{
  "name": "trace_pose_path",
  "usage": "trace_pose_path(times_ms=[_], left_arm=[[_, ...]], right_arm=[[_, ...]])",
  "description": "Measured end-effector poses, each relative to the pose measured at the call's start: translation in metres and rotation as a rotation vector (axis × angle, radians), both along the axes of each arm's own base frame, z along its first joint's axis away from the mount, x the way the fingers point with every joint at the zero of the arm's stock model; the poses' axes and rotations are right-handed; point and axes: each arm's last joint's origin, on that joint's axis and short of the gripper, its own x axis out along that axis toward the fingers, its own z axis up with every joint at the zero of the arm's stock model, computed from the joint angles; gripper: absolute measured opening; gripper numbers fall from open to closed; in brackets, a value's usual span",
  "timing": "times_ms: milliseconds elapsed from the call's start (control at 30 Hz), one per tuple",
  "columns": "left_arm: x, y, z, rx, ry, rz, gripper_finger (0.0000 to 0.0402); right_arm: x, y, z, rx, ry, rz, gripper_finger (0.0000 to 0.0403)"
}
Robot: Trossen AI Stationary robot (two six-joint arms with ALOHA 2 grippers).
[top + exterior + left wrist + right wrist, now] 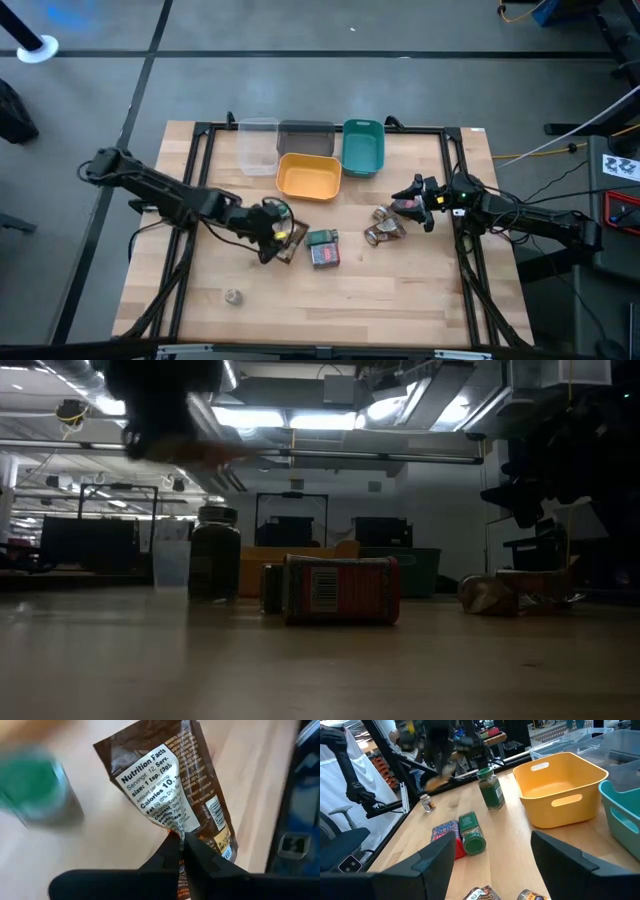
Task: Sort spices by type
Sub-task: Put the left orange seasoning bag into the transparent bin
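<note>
The left wrist view is the one that settles things: the left gripper (181, 851) is clamped tight on the body of a brown crinkly packet (172, 790), nutrition panel facing the camera, long axis running straight away from the fingers. From the high view you only get a brownish blob at the gripper (275, 238), left of the table's middle. In the low view that arm is just a dark smear up top, so no help there.

The right wrist view gives the best look at the jars: one green-capped jar standing upright (491, 788) near the yellow tray (560, 795), and a second jar lying on its side (471, 835), cap pointing toward the camera, right against a red box (446, 836) that lies flat beside it. The low view shows the box label-on (340, 589), long axis left to right, with the upright jar (214, 553) behind it.

The right gripper (428, 203) hangs spread wide and holding nothing, over the right side of the table, just beside more brown packets (386, 226); I count two or three there but can't be sure.

One tiny round tin (234, 296) sits alone near the front left.

Trays at the far edge, four: clear (258, 146), grey (306, 137), teal (363, 146), yellow.
</note>
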Motion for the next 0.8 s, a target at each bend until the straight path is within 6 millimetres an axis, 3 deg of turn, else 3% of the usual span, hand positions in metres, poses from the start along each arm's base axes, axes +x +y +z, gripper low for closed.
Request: trace_pose_path(times_ms=[200, 400, 600, 800], left_arm=[[-0.015, 0.025, 0.03, 0.327, -0.166, 0.132, 0.0], [-0.019, 0.063, 0.038, 0.691, -0.107, 0.382, 0.0], [-0.023, 0.114, 0.02, 0.767, 0.069, 0.588, 0.0], [-0.042, 0.163, -0.005, 0.814, 0.223, 0.743, 0.0]], right_arm=[[0.0, 0.0, 0.0, 0.0, -0.001, 0.0, 0.0257], [0.0, 0.0, 0.0, -0.002, -0.001, 0.0, 0.0257], [0.0, 0.0, 0.0, -0.003, -0.002, 0.0, 0.0257], [0.0, 0.0, 0.0, -0.004, -0.001, -0.001, 0.0257]])
